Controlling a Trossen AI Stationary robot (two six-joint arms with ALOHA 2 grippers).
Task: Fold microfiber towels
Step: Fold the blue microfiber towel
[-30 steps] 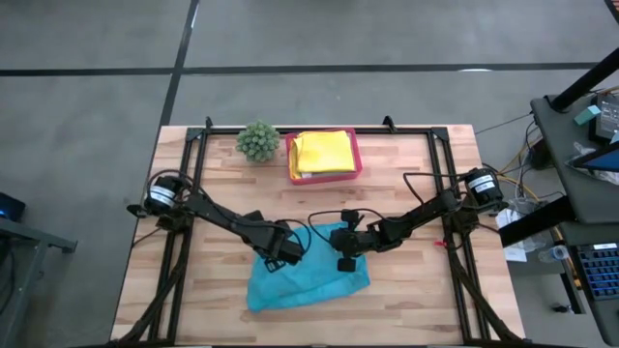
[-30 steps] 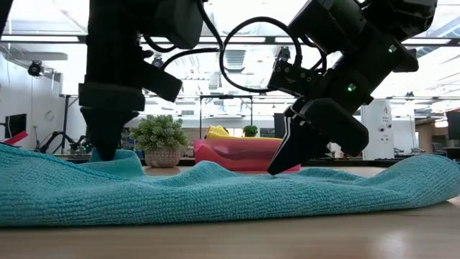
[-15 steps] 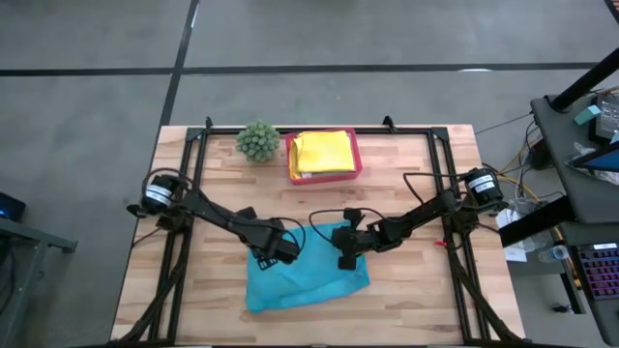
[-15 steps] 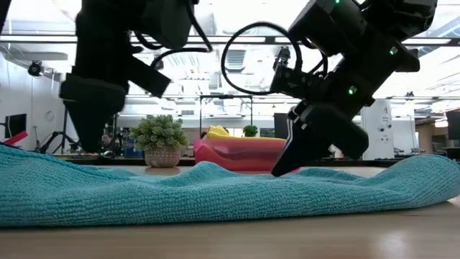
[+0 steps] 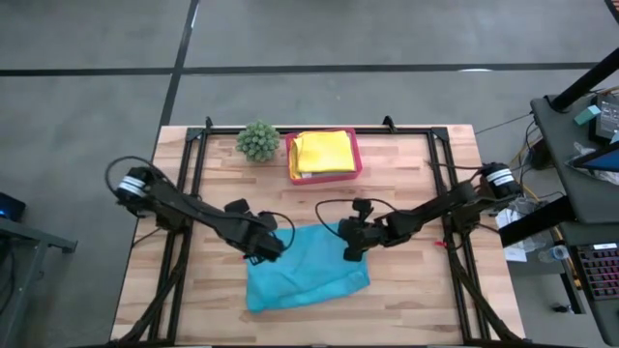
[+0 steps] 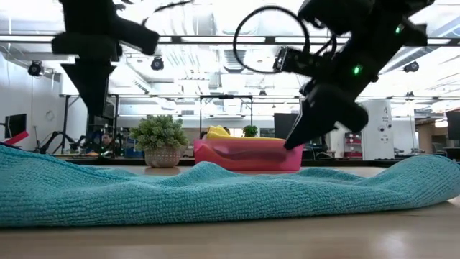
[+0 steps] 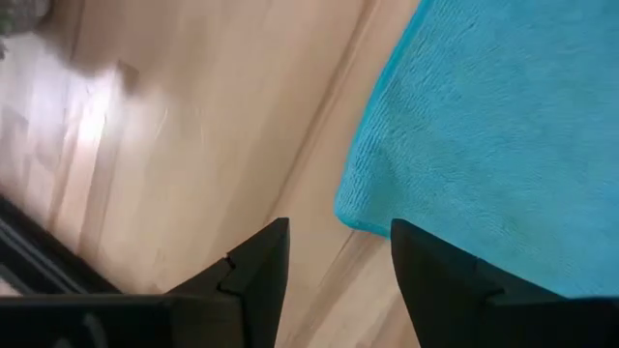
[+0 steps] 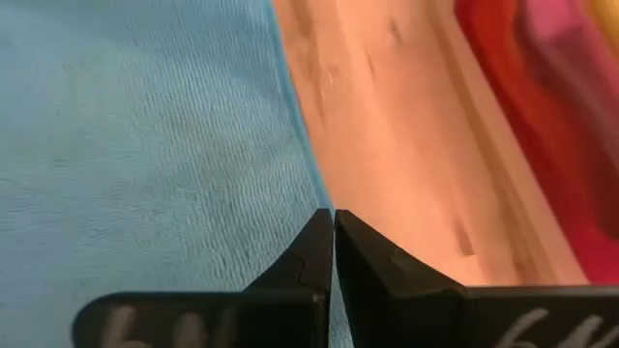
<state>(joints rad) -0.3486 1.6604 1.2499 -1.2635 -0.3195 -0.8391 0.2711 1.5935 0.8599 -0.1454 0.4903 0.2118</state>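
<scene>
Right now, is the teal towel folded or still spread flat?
Still spread out, not folded. The teal towel lies rumpled on the table, its outline uneven. Neither gripper holds it: left gripper open, right gripper shut, empty.

teal towel [image 6: 215, 193]: looped, matt cloth (terry-like) | table [image 5: 406, 300]: pale wood planks, slight sheen | tray [image 5: 353, 159]: pink plastic

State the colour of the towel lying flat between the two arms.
Teal blue; the towel shows best in the high view.
</scene>
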